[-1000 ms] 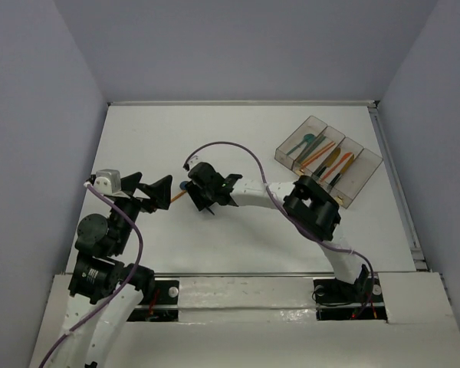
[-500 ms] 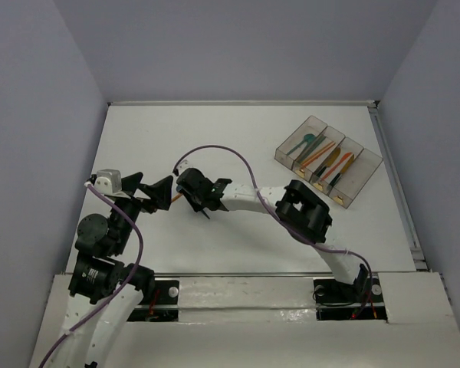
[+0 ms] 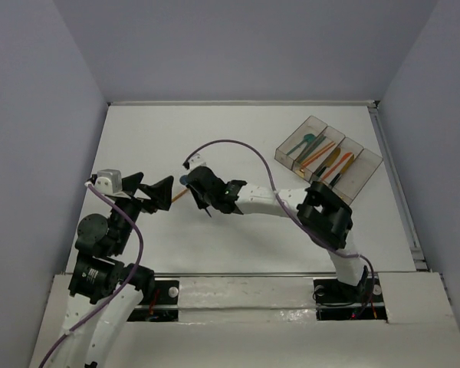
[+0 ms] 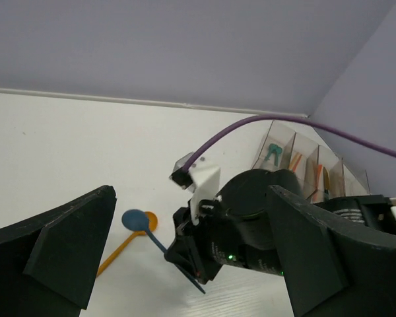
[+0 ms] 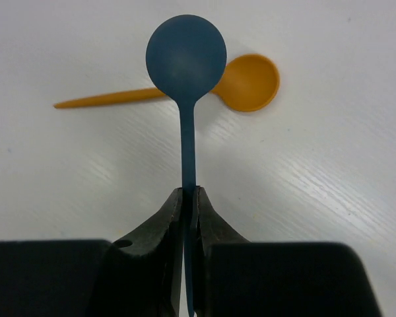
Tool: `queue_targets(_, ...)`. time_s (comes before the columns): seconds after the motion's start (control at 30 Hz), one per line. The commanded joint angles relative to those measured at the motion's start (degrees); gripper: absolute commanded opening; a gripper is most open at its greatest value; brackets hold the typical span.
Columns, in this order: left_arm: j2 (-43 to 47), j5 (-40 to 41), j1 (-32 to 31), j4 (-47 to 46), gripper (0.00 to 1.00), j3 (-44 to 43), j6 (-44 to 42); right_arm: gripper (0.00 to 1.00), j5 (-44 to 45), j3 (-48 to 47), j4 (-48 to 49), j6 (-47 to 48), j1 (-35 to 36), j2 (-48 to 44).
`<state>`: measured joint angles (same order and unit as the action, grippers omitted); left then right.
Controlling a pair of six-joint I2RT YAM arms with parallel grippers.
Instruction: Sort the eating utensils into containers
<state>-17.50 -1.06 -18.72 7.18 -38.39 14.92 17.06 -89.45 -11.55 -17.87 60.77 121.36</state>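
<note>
Lying on white table: orange spoon | walls lilac-grey

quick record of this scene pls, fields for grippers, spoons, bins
right gripper: shut on the handle of the blue spoon
left gripper: open, holding nothing
blue spoon: its bowl overlaps the orange spoon in the right wrist view
orange spoon: lying on the table between the two grippers
containers: far right of the table, a teal spoon and other pieces inside
</note>
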Motion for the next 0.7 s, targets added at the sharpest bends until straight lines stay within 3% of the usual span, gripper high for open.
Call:
queue_targets(0.0, -0.52, -1.4, 0.18, -1.91, 0.99, -1.78, 0.2, 0.0, 6.31, 4.45, 11.37, -4.1, -0.21, -11.75)
queue_targets(0.13, -1.31, -5.52, 0.18, -2.34, 0.99, -1.42, 0.02, 0.0, 12.37, 14.72, 14.01, -8.57, -4.33, -20.62)
queue_targets(0.27, -2.98, -9.75, 0.18, -2.43, 0.99, -1.51, -0.24, 0.0, 13.79, 31.85, 14.72, -16.92, -14.25, -34.67)
queue_targets(0.4, -1.58, -9.84, -2.11, -2.17, 0.99, -1.6, -0.5, 0.0, 18.79, 46.69, 9.38, -18.7, -27.42, -53.71)
queue_targets(0.53, -0.61, -9.49, -4.56, -2.08, 0.99, -1.69, -0.5, 0.0, 21.26, 50.86, 3.21, -16.68, -39.02, -66.56)
queue_targets(0.67, 0.36, -8.96, -5.89, -2.08, 0.99, -1.77, -0.59, 0.0, 18.73, 52.88, 1.62, -13.61, -50.71, -69.42)
